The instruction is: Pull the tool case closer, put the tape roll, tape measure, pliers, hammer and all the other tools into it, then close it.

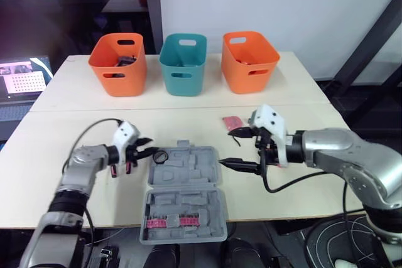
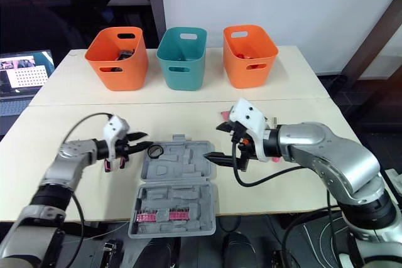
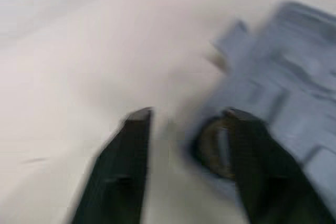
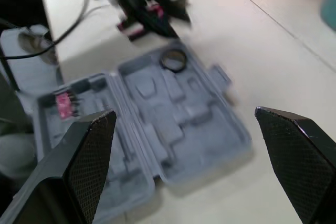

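Left eye view puts the open tool case point(image 1: 191, 171) at 6 o'clock on the table point(image 1: 56, 123), close to the near edge, so the pulling step looks done. The unfolded case has its long axis running from 12 to 6 o'clock, the hinge crossing from 9 to 3, and the handle tab on the far edge points toward 12.

The tape roll point(image 1: 159, 155) lies flat, hole up, in the far half at the 10 o'clock corner; by my reading it is the one tool already stowed. A pink strip point(image 1: 166, 221) sits in the near half.

The left gripper point(image 1: 148, 147) is just beside the roll at its 9 o'clock side, fingers spread and pinching nothing; the left wrist view shows bare table between them and the roll against one finger. The right gripper point(image 1: 235, 149) hovers at the case's 3 o'clock edge, its fingers wide apart and empty.

A small red item point(image 1: 232, 121) lies on the table at 1 o'clock from the case. At 12 o'clock stand the left orange basket point(image 1: 118, 73), the teal basket point(image 1: 183, 73) and the right orange basket point(image 1: 250, 70); dark shapes show inside, too small to name. Most tools are likely left to fetch, then the closing.
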Available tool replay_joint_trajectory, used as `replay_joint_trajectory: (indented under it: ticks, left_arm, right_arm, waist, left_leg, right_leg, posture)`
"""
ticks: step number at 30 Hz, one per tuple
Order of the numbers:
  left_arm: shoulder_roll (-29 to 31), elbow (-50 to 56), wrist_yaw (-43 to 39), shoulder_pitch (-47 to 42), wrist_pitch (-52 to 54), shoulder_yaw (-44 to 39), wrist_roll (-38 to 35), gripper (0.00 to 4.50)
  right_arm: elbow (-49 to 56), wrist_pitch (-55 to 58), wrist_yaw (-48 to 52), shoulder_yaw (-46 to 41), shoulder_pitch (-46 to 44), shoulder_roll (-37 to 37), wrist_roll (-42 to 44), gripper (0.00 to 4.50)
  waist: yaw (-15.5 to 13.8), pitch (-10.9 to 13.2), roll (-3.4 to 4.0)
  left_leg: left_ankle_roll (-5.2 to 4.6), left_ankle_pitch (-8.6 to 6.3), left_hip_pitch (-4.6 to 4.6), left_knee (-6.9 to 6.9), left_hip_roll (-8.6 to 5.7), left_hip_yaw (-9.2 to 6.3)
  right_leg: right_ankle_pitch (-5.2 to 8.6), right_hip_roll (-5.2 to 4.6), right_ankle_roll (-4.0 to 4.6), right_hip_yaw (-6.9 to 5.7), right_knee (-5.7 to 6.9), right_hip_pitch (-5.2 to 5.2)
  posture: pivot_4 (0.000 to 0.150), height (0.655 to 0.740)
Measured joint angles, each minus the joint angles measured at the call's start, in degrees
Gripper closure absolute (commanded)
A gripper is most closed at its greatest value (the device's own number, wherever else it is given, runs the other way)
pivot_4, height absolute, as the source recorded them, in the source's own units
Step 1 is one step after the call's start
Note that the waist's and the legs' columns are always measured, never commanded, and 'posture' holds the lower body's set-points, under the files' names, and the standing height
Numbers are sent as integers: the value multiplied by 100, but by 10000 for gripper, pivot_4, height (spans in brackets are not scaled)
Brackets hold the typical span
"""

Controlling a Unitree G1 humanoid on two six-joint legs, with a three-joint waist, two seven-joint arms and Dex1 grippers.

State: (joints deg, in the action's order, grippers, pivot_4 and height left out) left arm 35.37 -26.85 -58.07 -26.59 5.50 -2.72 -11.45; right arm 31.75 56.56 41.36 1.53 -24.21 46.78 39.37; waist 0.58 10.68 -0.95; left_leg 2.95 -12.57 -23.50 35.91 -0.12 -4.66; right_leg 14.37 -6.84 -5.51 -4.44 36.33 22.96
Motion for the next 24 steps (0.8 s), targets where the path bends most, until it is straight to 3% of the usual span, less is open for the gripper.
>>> replay_joint_trajectory:
  ticks: [1,2,10,13,17,24]
  left_arm:
    - [93,169,12,123,16,-112,-64,1610]
    - [206,260,16,264,34,-202,-109,746]
    - [1133,410,88,1452,109,-1346,-422,746]
    - [1458,-138,64,1930,-208,-1824,-507,746]
    - [1616,-797,70,2057,-264,-2247,-638,746]
    - [1689,-1242,-102,2130,-329,-2383,-771,746]
  right_arm:
    - [-61,-195,-4,-151,256,-20,-66,0]
    - [-107,-347,-5,-297,492,-23,-118,0]
    - [-496,-1575,137,-1833,2585,-10,-666,0]
    - [-691,-2216,305,-2505,3461,-137,-836,0]
    - [-1036,-2577,332,-2886,3828,-376,-935,0]
    - [-1297,-2712,304,-2896,3518,-320,-989,0]
  waist:
    - [0,0,-1]
    - [-1,0,0]
    - [-15,3,4]
    - [-39,2,3]
    - [-84,4,6]
    - [-144,2,8]
  left_leg:
    - [0,0,0,-4,0,0]
    - [0,-1,0,-5,0,0]
    - [0,-1,2,-30,2,3]
    - [2,-2,7,-29,8,6]
    - [4,-3,8,-22,17,18]
    - [8,-5,6,-23,75,75]
  right_leg:
    - [-1,0,-1,0,-7,-2]
    - [-1,0,-2,0,-10,-3]
    - [2,0,-3,0,-18,5]
    - [22,0,4,0,-24,1]
    - [17,-1,13,0,-26,5]
    - [12,1,25,-5,-29,18]
  posture:
    - [1500,7400]
    - [1500,7400]
    - [1500,7400]
    - [1500,7400]
    - [1500,7400]
    - [1500,7400]
